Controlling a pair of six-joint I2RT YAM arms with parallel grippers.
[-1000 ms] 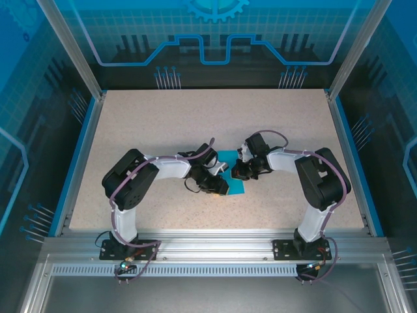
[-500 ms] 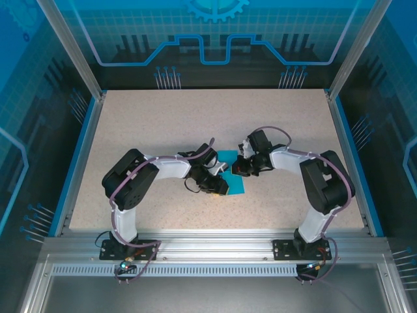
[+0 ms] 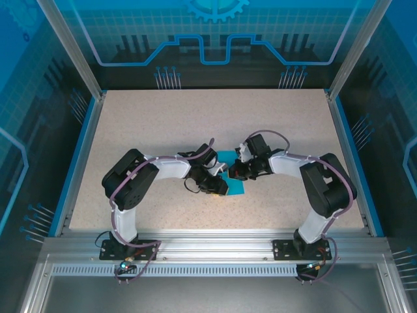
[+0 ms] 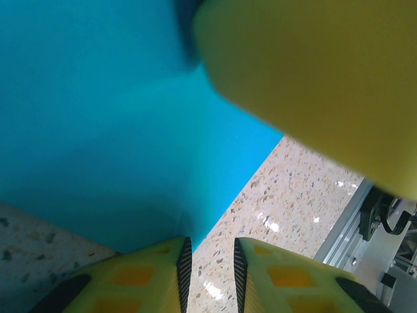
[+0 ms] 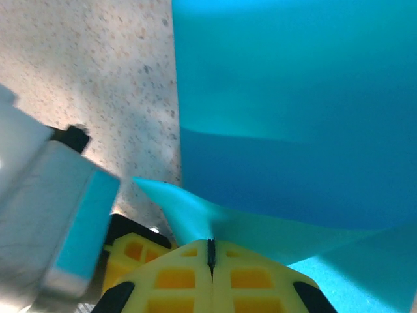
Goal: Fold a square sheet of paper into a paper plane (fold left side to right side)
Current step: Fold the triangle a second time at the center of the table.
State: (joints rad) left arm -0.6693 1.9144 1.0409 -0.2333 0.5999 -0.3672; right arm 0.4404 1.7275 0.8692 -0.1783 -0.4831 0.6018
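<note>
Probably a robotics lab cell: aluminium-framed enclosure (image 3: 208,246), blue circuit-print panels (image 3: 215,39), speckled tabletop (image 3: 163,124).

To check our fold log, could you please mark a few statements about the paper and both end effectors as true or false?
1. The right end effector is shut on a raised flap of the thin teal-blue square sheet of paper. True.
2. The left end effector is clamped fully shut. False: its jaws stand slightly apart.
3. The sheet rests on the speckled beige table. True.
4. The sheet sits at the table's far edge. False: it is near the middle, between the arms.
</note>
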